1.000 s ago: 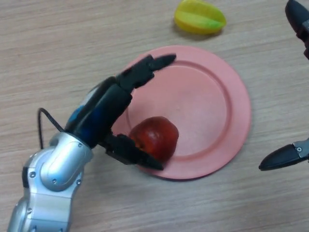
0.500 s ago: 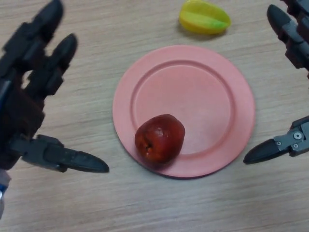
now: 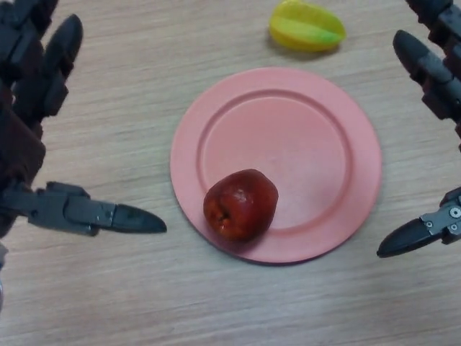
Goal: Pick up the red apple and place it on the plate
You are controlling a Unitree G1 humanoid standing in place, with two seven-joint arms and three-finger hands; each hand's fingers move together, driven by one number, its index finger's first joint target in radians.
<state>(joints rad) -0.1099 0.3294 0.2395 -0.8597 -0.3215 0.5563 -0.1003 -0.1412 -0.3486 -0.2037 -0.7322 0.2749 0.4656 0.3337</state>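
Single head view, close, straight down onto the table (image 3: pixel 130 303).

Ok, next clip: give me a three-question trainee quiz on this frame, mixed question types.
1. True or false: the red apple lies on the pink plate.
2. Which hand is curled round the apple? A) left hand B) right hand C) neither
3. Fill in: the yellow-green fruit lies on the table, ____ the plate's far rim.

Key: 1 true, near the plate's front-left rim. 2 C, both hands are open and clear of the plate. 3 beyond.
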